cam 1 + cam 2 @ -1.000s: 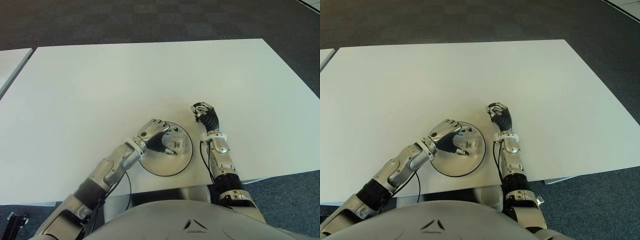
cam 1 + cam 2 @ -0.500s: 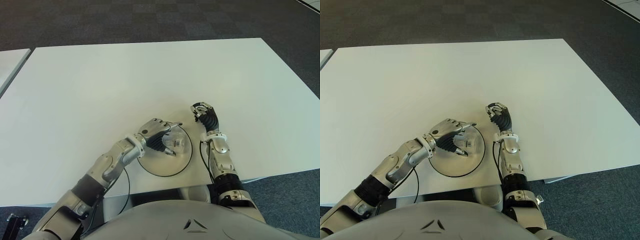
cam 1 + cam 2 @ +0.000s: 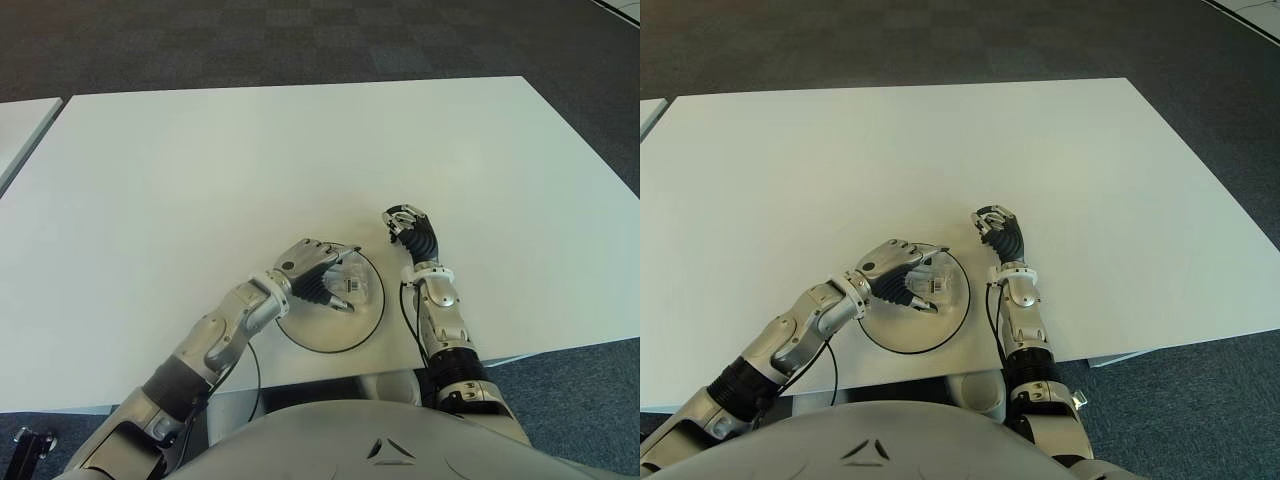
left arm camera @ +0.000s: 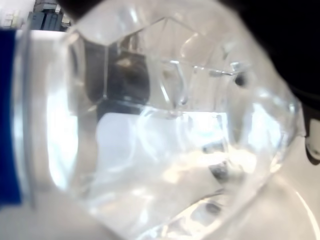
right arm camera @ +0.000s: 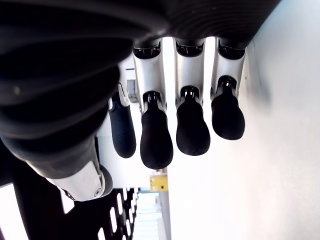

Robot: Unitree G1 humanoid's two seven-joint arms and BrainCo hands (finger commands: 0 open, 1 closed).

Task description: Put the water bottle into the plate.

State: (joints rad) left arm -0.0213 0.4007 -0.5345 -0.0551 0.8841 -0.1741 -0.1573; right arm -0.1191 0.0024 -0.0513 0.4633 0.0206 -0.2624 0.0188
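The left robot hand (image 3: 312,268) is opening around the clear bottle (image 3: 352,285), letting it go on the plate (image 3: 345,335). Light, smooth plastic; hand mid-body. The right robot hand (image 3: 412,230), beside it, is curled, empty.

right robot hand (image 5: 165,125) curled, empty, over table (image 5: 285,125)

Changes over the last second. The left hand (image 3: 312,268) over the plate (image 3: 372,318) sits slightly farther from the robot than a second ago, its forearm drawn in again after swinging outward. One finger, straight and pointing right half a second ago, is less extended. The bottle (image 3: 352,284) appears turned a little within the hand, though its clear body makes this uncertain.
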